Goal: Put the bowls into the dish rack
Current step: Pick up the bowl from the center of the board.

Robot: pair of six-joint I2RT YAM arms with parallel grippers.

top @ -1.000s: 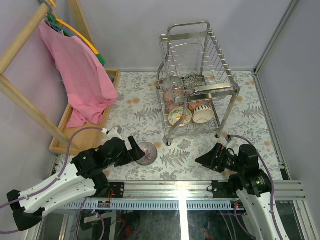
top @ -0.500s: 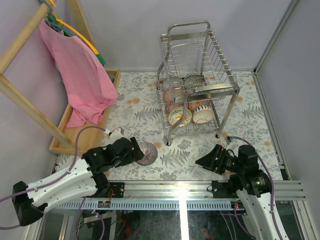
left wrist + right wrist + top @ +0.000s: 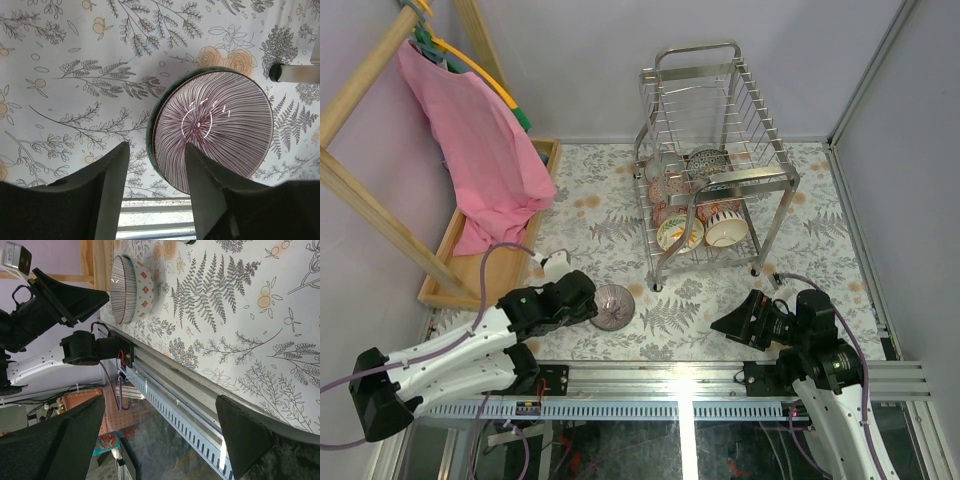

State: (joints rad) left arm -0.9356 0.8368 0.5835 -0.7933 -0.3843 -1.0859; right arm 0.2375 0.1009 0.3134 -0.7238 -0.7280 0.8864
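Observation:
One bowl (image 3: pixel 614 306), striped dark red and white inside, sits upright on the floral table (image 3: pixel 590 215) near the front. My left gripper (image 3: pixel 590 304) reaches it from the left. In the left wrist view the bowl (image 3: pixel 215 127) has its near rim between the jaws of that gripper (image 3: pixel 156 150). One finger is over the inside, the other outside with a gap to the rim. My right gripper (image 3: pixel 728 322) hovers open and empty at the front right. The dish rack (image 3: pixel 720 120) stands at the back, with several bowls (image 3: pixel 680 232) on its lower tier.
A wooden tray (image 3: pixel 470 270) lies at the left under a pink cloth (image 3: pixel 485 150) hung on a wooden frame (image 3: pixel 360 200). A rack foot (image 3: pixel 295 73) stands just beyond the bowl. The metal front rail (image 3: pixel 200 390) runs below the right gripper (image 3: pixel 160 405).
My left gripper has come down and forward over the bowl's rim, and its jaws have narrowed round it. The bowl and the right arm have stayed put.

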